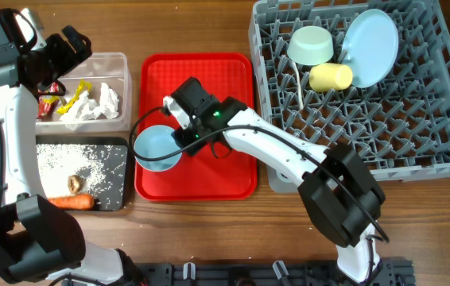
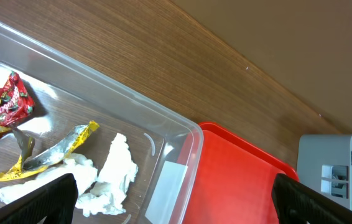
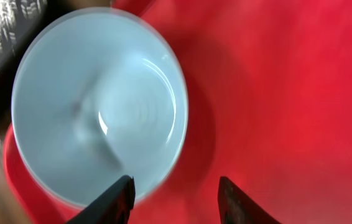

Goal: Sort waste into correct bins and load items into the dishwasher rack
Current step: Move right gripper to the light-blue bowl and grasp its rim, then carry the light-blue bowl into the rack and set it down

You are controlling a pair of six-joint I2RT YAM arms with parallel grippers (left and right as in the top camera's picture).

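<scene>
A pale-blue bowl [image 1: 157, 148] sits at the left edge of the flat red tray [image 1: 209, 171]. My right gripper [image 1: 175, 132] is open at the bowl's near rim. In the right wrist view the bowl [image 3: 98, 106] fills the upper left, and its rim lies between my open fingers [image 3: 176, 186]. My left gripper [image 1: 76, 45] is open and empty above the clear tub [image 1: 122, 59], which holds red wrapper [image 2: 2, 109], yellow wrapper [image 2: 58, 146] and tissue [image 2: 104, 177]. The grey rack [image 1: 384, 135] holds a bowl [image 1: 312, 45], plate [image 1: 370, 46], yellow cup [image 1: 331, 76] and spoon [image 1: 298, 83].
The black tub [image 1: 118, 155] in front of the clear one holds rice grains [image 1: 90, 167], a brown lump [image 1: 75, 183] and the carrot [image 1: 70, 201]. The left wrist view shows the red tray [image 2: 244, 180] and a rack corner [image 2: 344, 168] beyond the clear tub's rim [image 2: 188, 134].
</scene>
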